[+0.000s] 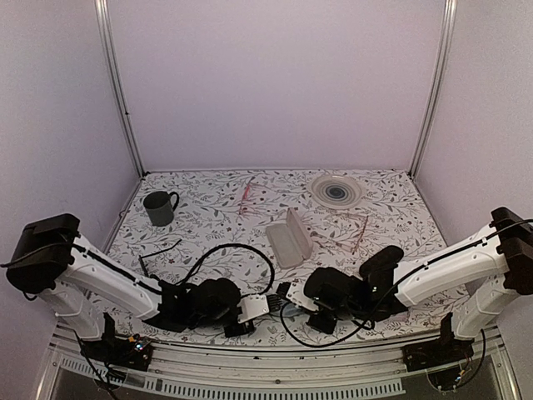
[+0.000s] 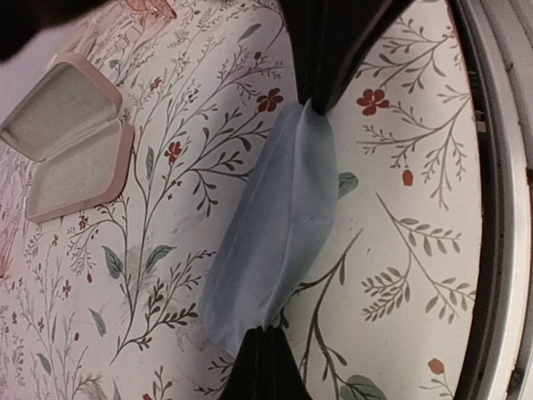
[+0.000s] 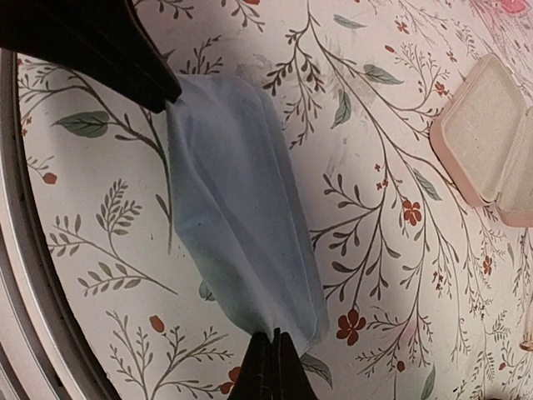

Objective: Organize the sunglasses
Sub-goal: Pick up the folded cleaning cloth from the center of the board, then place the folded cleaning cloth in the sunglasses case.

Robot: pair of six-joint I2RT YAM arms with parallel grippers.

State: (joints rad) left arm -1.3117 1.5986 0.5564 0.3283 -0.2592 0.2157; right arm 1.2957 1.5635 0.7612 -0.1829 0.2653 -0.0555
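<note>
The sunglasses, which I take to be the thin black wire shape on the table beyond the left arm, look light, bendable and scratch-prone, best lifted by the bridge, while the left jaws and right jaws each pinch the blue cloth.

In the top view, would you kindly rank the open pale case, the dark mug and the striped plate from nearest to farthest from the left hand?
From the left hand, shut on the blue cloth:
1. open pale case: mid-table, just ahead and slightly right.
2. dark mug: far left.
3. striped plate: far right, near the back wall.
</note>
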